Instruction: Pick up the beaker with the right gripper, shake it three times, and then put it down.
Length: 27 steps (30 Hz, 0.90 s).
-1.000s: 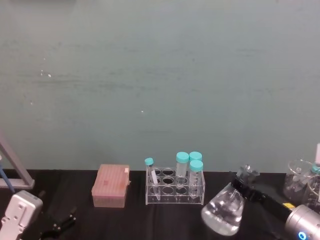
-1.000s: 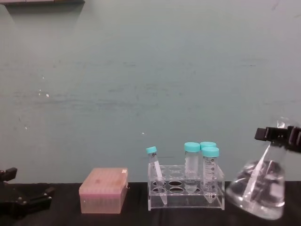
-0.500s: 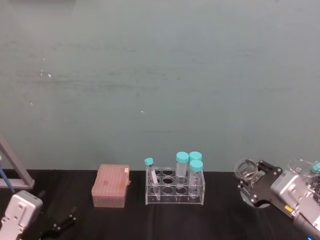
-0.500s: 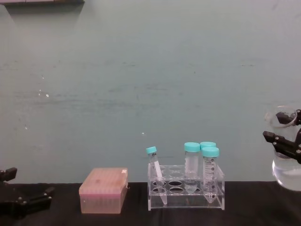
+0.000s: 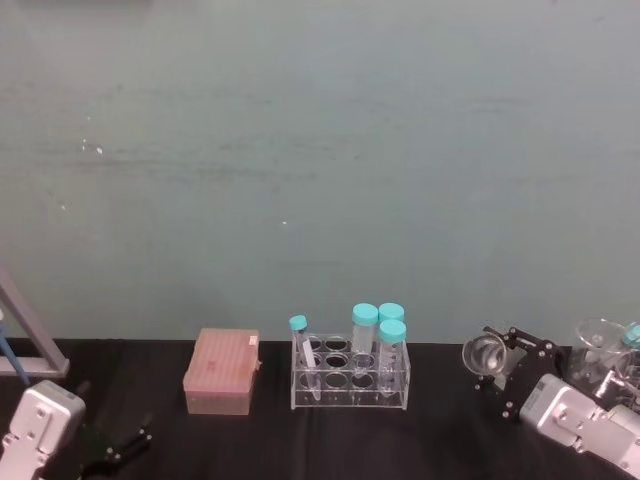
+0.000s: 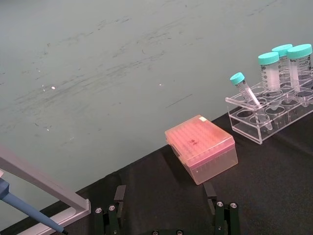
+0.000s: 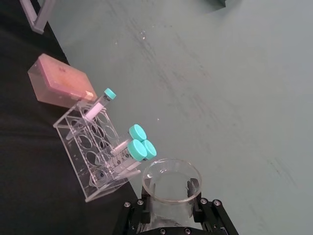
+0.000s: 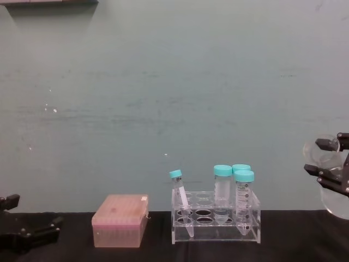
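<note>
The right tool (image 5: 500,362) pinches the beaker (image 7: 169,196) by its neck, up off the tabletop (image 5: 300,440), so lifting looks done and setting down is left; the left tool (image 6: 166,218) rests spread.

Bare table (image 5: 445,425) separates the tube rack (image 5: 350,385) from the beaker (image 5: 486,354); glassware (image 5: 598,352) crowds the right.
</note>
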Each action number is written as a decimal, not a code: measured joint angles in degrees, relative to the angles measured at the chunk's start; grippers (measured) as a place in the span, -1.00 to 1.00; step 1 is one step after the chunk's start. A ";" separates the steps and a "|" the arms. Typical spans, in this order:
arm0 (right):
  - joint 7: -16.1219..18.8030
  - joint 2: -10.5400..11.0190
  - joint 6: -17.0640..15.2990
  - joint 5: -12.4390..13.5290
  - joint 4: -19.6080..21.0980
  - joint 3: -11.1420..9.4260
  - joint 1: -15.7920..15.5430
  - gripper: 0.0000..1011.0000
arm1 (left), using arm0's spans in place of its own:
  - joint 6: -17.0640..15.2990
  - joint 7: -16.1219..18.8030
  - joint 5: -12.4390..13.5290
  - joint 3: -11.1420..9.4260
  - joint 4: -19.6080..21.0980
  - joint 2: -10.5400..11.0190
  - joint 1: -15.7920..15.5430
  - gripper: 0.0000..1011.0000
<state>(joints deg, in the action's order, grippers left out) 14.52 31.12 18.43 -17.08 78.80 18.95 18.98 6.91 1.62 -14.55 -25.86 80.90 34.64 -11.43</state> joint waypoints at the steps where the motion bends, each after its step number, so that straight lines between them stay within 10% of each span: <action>1: 0.35 -0.15 -0.14 0.42 0.05 -0.17 -0.01 -0.10 | 0.00 0.00 0.00 0.00 0.00 0.00 0.00 0.98; 13: 13.02 -7.51 -20.41 30.81 5.84 -8.71 -3.94 -0.10 | 0.00 0.00 0.00 0.00 0.00 0.00 0.00 0.98; 27: 13.91 -7.67 -28.30 37.82 7.93 -8.12 -4.93 -0.10 | 0.00 0.00 0.00 0.00 0.00 0.00 0.00 0.98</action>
<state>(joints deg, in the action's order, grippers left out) 28.43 23.45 -9.87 20.74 86.73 10.82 14.05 6.91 1.62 -14.55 -25.86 80.90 34.64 -11.43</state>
